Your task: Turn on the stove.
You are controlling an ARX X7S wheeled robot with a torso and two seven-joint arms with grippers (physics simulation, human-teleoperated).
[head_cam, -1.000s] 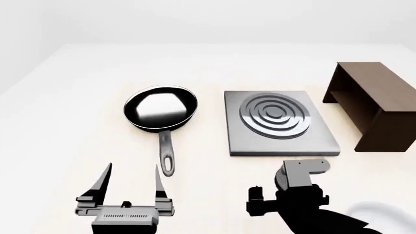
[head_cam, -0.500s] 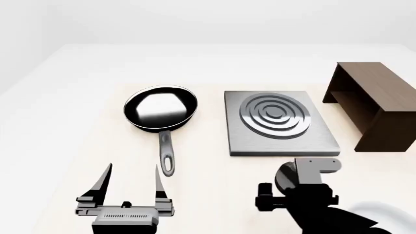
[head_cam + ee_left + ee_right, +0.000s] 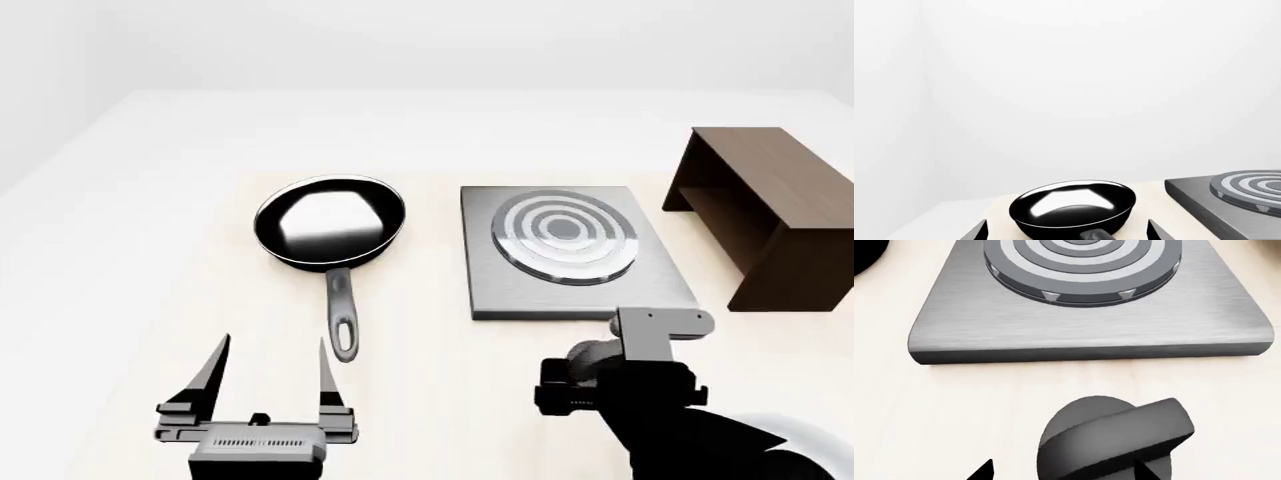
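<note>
two grippers sit low over the pale table (image 3: pixel 134 200). the left gripper (image 3: pixel 267 365) has its fingers spread wide, holding nothing, near the frying pan (image 3: pixel 330 222) handle. the right gripper (image 3: pixel 1061 471) is at the black knob (image 3: pixel 1114 437), just in front of the stove (image 3: pixel 574 255); whether its fingers clasp the knob cannot be told. a brown shelf (image 3: pixel 767 215) stands to the stove's right.

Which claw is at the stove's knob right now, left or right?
The right claw. Its wrist view shows the black knob directly before it, in front of the stove. The left claw sits open beside the frying pan handle.
</note>
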